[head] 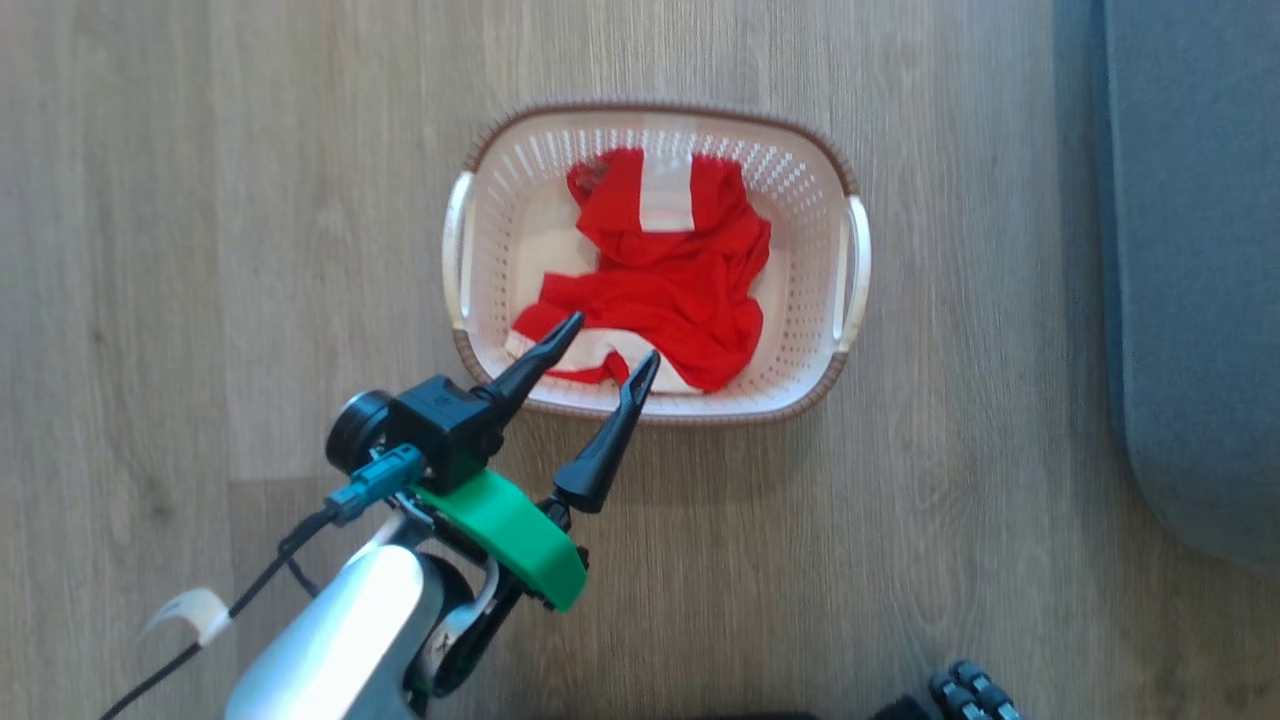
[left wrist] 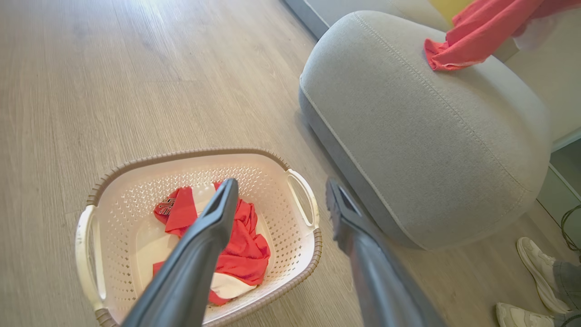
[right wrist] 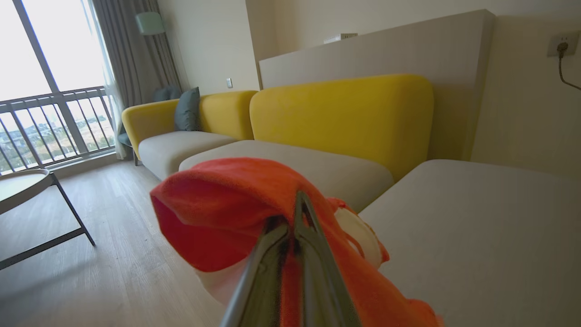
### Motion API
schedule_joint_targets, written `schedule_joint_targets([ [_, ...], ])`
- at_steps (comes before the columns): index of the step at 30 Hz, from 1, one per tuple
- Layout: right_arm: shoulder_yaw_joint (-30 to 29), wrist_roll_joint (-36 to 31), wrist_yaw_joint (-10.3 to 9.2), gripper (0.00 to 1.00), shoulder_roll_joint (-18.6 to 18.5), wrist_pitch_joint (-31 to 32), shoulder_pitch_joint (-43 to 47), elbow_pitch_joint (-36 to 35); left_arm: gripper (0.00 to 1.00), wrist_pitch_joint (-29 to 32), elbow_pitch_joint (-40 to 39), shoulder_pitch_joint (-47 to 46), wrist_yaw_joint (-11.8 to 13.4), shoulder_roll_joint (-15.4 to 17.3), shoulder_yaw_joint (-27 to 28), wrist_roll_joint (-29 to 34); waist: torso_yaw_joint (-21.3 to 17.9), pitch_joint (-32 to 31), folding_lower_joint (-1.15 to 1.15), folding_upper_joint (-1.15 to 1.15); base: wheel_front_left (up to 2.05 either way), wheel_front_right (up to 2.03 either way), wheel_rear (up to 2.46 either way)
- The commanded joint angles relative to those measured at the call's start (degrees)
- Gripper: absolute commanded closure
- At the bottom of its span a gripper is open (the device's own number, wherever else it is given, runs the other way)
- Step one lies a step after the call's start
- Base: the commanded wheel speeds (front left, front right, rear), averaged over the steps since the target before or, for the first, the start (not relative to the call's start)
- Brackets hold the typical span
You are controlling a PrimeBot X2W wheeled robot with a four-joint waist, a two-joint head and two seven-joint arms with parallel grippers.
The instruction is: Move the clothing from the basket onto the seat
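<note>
The cream basket [head: 850, 190] stands on the wood floor with crumpled red-and-white clothing [head: 680, 280] inside. My left gripper [head: 615, 338] hovers open over the basket's near rim, its fingertips above the garment's white trim. The left wrist view shows the same basket [left wrist: 181, 156], the clothing [left wrist: 245, 250] and my open left gripper [left wrist: 281, 184]. My right gripper [right wrist: 296, 211] is shut on another red garment [right wrist: 227, 204], held above the grey seat [right wrist: 476, 236]. That garment [left wrist: 472, 41] drapes down onto the seat's top [left wrist: 422, 145]. The seat [head: 1190, 250] lies right of the basket.
Yellow sofa backrests [right wrist: 345, 118] rise behind the grey cushions, and a dark cushion [right wrist: 187, 109] leans at the far end. A low table [right wrist: 27, 190] stands at the left on the wood floor. A person's pale shoes [left wrist: 535, 268] are beside the seat's corner.
</note>
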Motion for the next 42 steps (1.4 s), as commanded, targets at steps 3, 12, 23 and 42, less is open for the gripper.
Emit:
schedule_joint_targets([
  [3,-4.85,-2.79,0.4,1.0,0.52,-2.37,1.77,2.25,0.0,0.32,-3.92,-0.44,1.06,1.85,2.38,0.31,-1.44,5.11,0.0,0.0,0.0,0.0,0.0],
  [12,-11.74,-7.79,0.4,1.0,7.27,-8.07,7.14,11.36,0.0,1.3,-6.22,0.33,2.84,3.0,2.87,0.64,-2.56,8.08,0.0,0.0,0.0,0.0,0.0],
  [23,-8.63,-17.18,0.4,0.0,10.35,-9.93,7.05,13.65,0.0,0.65,-5.79,-0.54,3.63,3.27,4.69,-0.67,-4.61,3.82,0.0,0.0,0.0,0.0,0.0],
  [42,17.27,-3.93,0.4,0.0,21.66,-9.57,38.22,-20.26,0.0,-6.53,6.11,2.74,5.22,0.51,11.3,-7.29,-3.02,-16.59,0.0,0.0,0.0,0.0,0.0],
])
